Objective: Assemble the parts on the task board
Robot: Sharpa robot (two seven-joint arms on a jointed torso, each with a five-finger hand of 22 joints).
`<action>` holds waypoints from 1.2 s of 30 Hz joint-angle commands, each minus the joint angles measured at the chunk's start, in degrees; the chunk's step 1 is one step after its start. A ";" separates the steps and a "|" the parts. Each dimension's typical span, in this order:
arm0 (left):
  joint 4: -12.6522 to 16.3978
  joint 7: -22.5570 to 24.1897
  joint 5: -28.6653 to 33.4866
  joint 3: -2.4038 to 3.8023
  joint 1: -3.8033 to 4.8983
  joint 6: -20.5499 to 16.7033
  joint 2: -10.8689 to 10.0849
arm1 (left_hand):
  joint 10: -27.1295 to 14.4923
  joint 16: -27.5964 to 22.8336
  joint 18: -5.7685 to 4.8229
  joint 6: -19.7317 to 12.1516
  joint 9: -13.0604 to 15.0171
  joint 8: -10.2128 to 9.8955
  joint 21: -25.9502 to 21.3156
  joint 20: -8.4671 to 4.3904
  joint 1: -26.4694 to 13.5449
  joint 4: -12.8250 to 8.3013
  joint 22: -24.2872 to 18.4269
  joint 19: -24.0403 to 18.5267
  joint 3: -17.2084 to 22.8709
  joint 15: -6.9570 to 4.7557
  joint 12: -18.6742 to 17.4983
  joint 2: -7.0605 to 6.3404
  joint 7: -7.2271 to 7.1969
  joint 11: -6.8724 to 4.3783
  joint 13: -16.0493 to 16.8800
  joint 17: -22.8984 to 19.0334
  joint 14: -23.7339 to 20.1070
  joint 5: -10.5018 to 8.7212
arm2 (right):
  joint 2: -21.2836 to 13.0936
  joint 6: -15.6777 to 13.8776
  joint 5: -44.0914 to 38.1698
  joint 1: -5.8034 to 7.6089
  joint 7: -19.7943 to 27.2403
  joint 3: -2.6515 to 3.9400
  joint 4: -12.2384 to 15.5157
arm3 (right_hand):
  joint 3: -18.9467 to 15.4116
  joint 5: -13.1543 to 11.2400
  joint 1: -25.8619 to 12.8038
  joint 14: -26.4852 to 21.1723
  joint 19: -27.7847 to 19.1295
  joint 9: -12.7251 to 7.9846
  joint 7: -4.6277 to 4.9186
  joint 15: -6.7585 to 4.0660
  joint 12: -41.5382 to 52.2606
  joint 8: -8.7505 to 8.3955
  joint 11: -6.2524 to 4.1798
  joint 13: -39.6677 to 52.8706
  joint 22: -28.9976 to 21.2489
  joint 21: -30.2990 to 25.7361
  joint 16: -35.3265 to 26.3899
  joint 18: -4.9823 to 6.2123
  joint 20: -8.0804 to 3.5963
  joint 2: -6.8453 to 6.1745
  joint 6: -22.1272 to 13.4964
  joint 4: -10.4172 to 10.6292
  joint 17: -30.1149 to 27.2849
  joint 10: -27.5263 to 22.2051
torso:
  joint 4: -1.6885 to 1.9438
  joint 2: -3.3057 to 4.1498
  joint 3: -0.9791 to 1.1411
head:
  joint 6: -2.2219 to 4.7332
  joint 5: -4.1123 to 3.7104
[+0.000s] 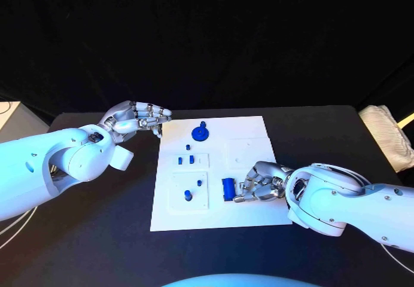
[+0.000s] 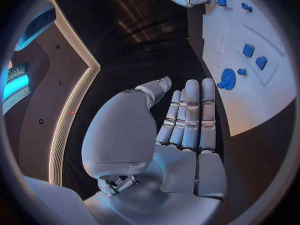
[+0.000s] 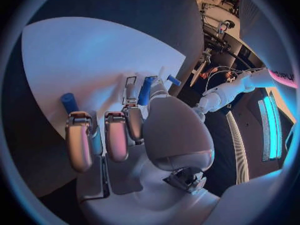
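The white task board [image 1: 250,128] lies mid-table. On its near right part a long blue block [image 1: 228,188] stands on the board, and my right hand [image 1: 261,184] hovers just to the right of it, holding nothing. A blue peg [image 1: 187,194] stands in a square recess to the block's left. Two small blue pieces [image 1: 185,160] lie in another recess, and a round blue disc [image 1: 201,133] sits at the far end. My left hand [image 1: 138,119] hovers off the board's far left corner, fingers [image 2: 190,115] straight and holding nothing.
Black table [image 1: 95,227] surrounds the board on every side. A pale folded cloth [image 1: 388,140] lies at the table's right edge. My left forearm [image 1: 60,161] reaches over the table's left side.
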 commanded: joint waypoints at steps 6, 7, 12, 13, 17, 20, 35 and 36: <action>0.15 0.49 0.39 0.04 0.03 0.03 0.00 | -0.31 -0.19 0.80 -0.63 -0.07 -0.03 -0.21 -0.02 -0.01 0.23 -0.06 0.35 -0.04 0.34 -0.05 0.55 -0.02 -0.07 -0.10 -0.05 -0.25 -0.04 | -0.27 1.52 0.34 -0.03 1.55 0.00 0.31 | 0.62 -0.78 0.30 3.97 5.08 -0.08 0.08 -0.03 0.14 0.46 0.20 2.07 14.27 -0.01 0.02 -0.65 -0.22 -1.73 0.01 0.20 4.80 -0.08 | 0.05 0.00 -0.01 | -0.02 -0.03; 0.15 0.48 0.39 0.04 0.03 0.03 -0.01 | -0.31 -0.19 0.80 -0.63 -0.07 -0.03 -0.21 -0.02 -0.01 0.23 -0.06 0.35 -0.04 0.34 -0.05 0.55 -0.02 -0.07 -0.10 -0.05 -0.25 -0.04 | -0.29 1.32 0.30 -0.03 1.57 0.00 0.32 | 0.74 -0.77 0.19 3.97 5.11 -0.08 0.08 -0.03 0.19 0.48 0.19 2.11 14.30 0.08 0.01 -0.67 -0.22 -1.67 0.04 0.25 4.78 -0.05 | 0.03 0.01 0.00 | 0.00 -0.01; 0.17 0.47 0.39 0.04 0.04 0.03 -0.03 | -0.31 -0.19 0.80 -0.63 -0.07 -0.03 -0.21 -0.02 -0.01 0.23 -0.06 0.35 -0.04 0.34 -0.05 0.55 -0.02 -0.07 -0.10 -0.05 -0.25 -0.04 | -0.27 0.48 -0.08 -0.03 1.48 0.00 0.30 | 1.46 -0.50 -0.57 3.99 5.13 -0.12 0.05 -0.04 0.27 0.56 0.17 2.20 14.32 0.15 0.03 -0.69 -0.22 -1.12 0.14 0.32 4.84 0.04 | 0.03 0.03 -0.02 | -0.05 -0.02; 0.18 0.47 0.39 0.04 0.04 0.04 -0.03 | -0.31 -0.19 0.80 -0.63 -0.07 -0.03 -0.21 -0.02 -0.01 0.23 -0.06 0.35 -0.04 0.34 -0.05 0.55 -0.02 -0.07 -0.10 -0.05 -0.25 -0.04 | -0.25 0.29 -0.16 -0.03 1.43 0.00 0.30 | 1.64 -0.38 -0.94 4.00 5.13 -0.13 0.04 -0.04 0.29 0.57 0.17 2.23 14.31 0.14 0.05 -0.68 -0.22 -0.89 0.15 0.33 4.89 0.07 | 0.03 0.04 -0.01 | -0.06 -0.02; 0.18 0.49 0.39 0.04 0.04 0.06 -0.01 | -0.31 -0.19 0.80 -0.63 -0.07 -0.03 -0.21 -0.02 -0.01 0.23 -0.06 0.35 -0.04 0.34 -0.05 0.55 -0.02 -0.07 -0.10 -0.05 -0.25 -0.04 | -0.22 -0.50 -0.42 -0.03 1.39 0.00 0.27 | 2.09 0.04 -1.78 4.01 5.15 -0.18 0.00 -0.07 0.36 0.61 0.13 2.31 14.33 0.19 0.05 -0.69 -0.23 -0.15 0.17 0.31 4.92 0.15 | 0.07 0.02 -0.01 | -0.09 -0.06; 0.17 0.57 0.39 0.04 0.04 0.04 0.01 | -0.31 -0.19 0.80 -0.63 -0.07 -0.03 -0.21 -0.02 -0.01 0.23 -0.06 0.35 -0.04 0.34 -0.05 0.55 -0.02 -0.07 -0.10 -0.05 -0.25 -0.04 | -0.44 -1.79 -0.51 -0.03 1.73 0.01 0.31 | 2.44 0.49 -1.79 4.01 5.11 -0.31 0.08 -0.06 0.20 0.39 0.16 2.24 14.29 0.06 0.03 -0.67 -0.24 0.27 -0.25 0.16 4.89 0.09 | -0.01 -0.03 0.00 | -0.04 -0.07; 0.30 1.54 0.45 0.04 0.02 0.15 0.20 | -0.33 -0.18 0.79 -0.67 -0.08 -0.01 -0.24 -0.01 0.01 0.24 -0.09 0.38 -0.06 0.36 0.02 0.53 0.00 -0.05 -0.10 -0.05 -0.25 -0.06 | -9.83 -7.43 -1.08 2.39 5.81 0.09 2.37 | 4.01 2.05 2.79 3.94 4.89 -1.21 1.50 0.90 0.27 -1.90 1.33 2.55 14.10 -0.63 -0.11 -0.53 0.51 -1.94 -3.64 -0.61 4.64 -0.12 | 0.13 -0.04 0.06 | 0.56 -1.98; 0.34 1.56 0.46 0.04 0.02 0.12 0.13 | -0.33 -0.18 0.79 -0.67 -0.08 -0.01 -0.24 -0.01 0.01 0.24 -0.09 0.38 -0.06 0.36 0.02 0.53 0.00 -0.05 -0.10 -0.05 -0.25 -0.06 | -10.53 -7.40 -1.40 2.30 5.87 0.07 2.51 | 4.04 2.05 2.87 3.92 4.87 -1.23 1.51 0.91 0.17 -1.92 1.34 2.48 14.09 -0.69 -0.15 -0.52 0.53 -1.98 -3.67 -0.62 4.56 -0.18 | 0.00 -0.01 0.13 | 0.65 -2.00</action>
